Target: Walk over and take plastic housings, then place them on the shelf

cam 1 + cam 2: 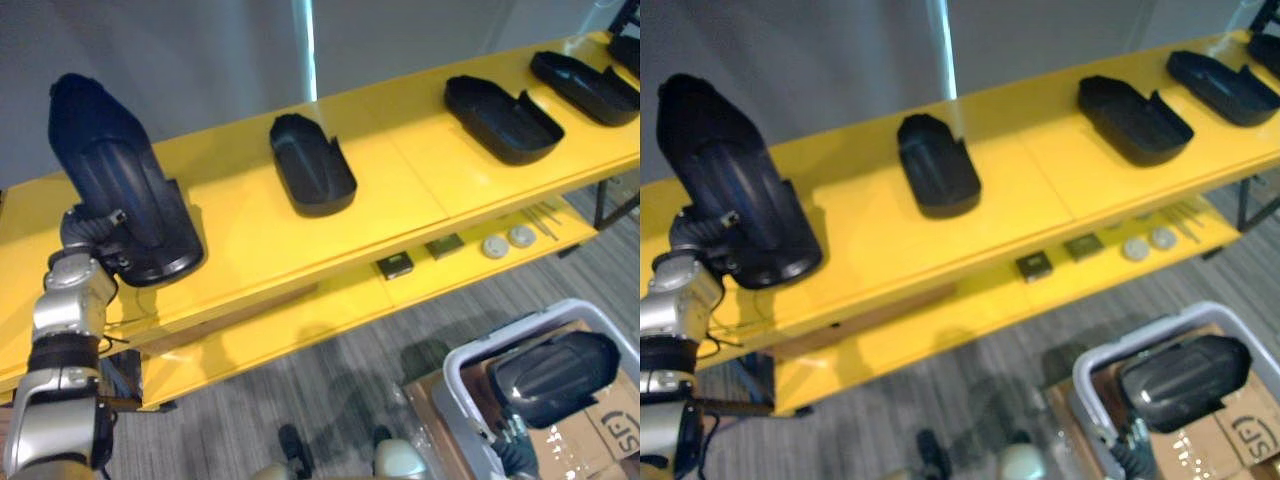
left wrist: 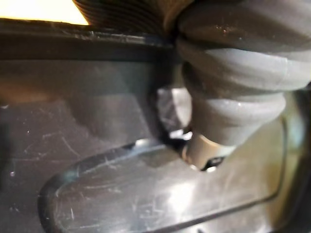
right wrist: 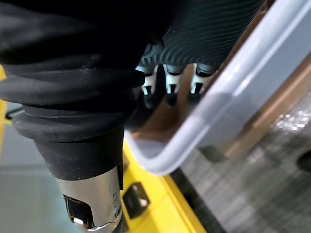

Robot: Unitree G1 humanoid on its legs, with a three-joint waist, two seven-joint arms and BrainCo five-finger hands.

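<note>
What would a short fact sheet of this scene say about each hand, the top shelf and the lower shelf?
Left hand: on the tall housing, which stands on end at the top shelf's left end; grip hidden
Right hand: open at a second housing, over the grey bin
Top shelf: yellow; middle housing, right housing and far-right housing lie hollow side up
Lower shelf: two dark squares, two pale discs

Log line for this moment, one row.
left hand at black plastic housing, left end of yellow shelf | right hand open at second black housing over grey bin | more black housings on shelf
</note>
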